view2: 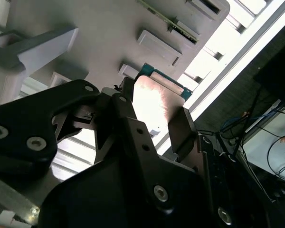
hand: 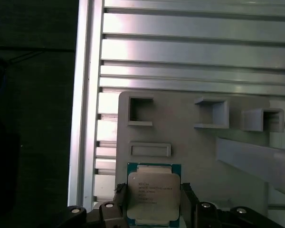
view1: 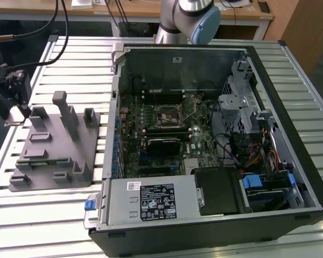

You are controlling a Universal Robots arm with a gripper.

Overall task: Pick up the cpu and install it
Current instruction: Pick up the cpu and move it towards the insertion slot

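Jaws: closed on the cpu [hand: 152, 191], we judge, with one finger against each of two opposite edges.
Cpu: lies flat inside the gripper [hand: 154, 203], at the grey tray's [hand: 204, 152] border.
Socket [view1: 167, 115]: well apart, toward the exterior view's right.

The cpu [hand: 152, 190] is cut off by the first wrist view's edge; in the second wrist view glare whites it out behind the gripper [view2: 154, 107]
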